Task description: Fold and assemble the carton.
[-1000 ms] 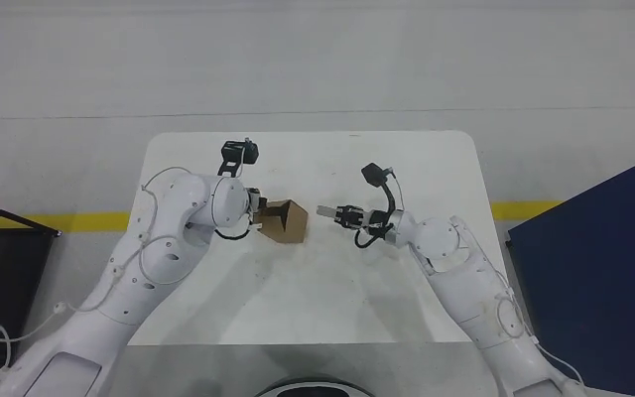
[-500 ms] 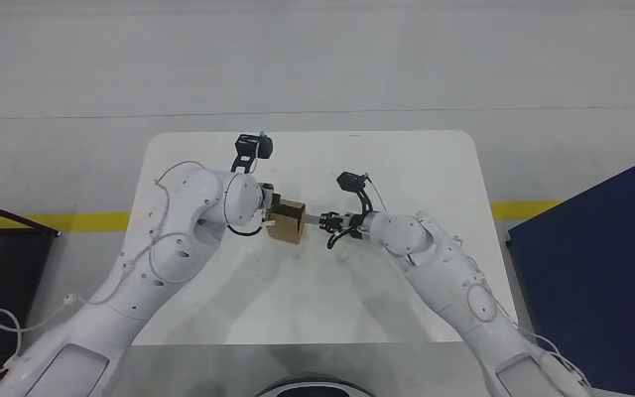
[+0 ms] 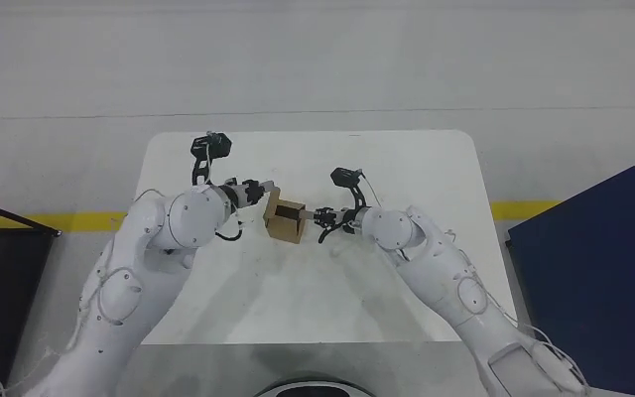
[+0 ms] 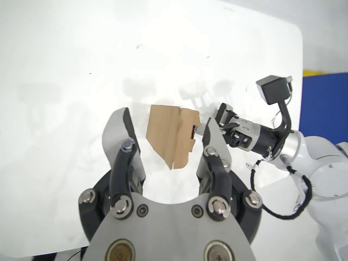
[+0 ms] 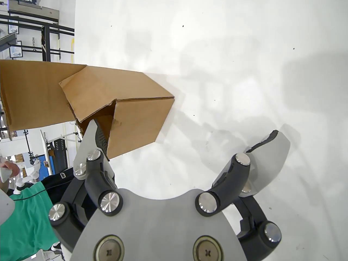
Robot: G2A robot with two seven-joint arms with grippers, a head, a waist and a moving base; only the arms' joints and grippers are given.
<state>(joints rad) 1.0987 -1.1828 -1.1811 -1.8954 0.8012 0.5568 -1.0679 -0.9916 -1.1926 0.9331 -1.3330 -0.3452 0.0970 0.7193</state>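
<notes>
Your left gripper [image 4: 167, 118], jaws apart, sits at the carton's [image 3: 286, 222] ten o'clock; right gripper [image 5: 183, 129] at three, spread, one finger inside.

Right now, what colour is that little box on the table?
Plain brown cardboard, with no pattern. The carton shows best in the right wrist view.

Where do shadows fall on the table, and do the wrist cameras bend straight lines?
Top view: shadows barely show around the carton on the table. Left wrist view: several pale, overlapping shadows lie beyond the carton, suggesting several lamps. Right wrist view: soft grey shadows spread from the carton, and the table edge looks bowed.
</notes>
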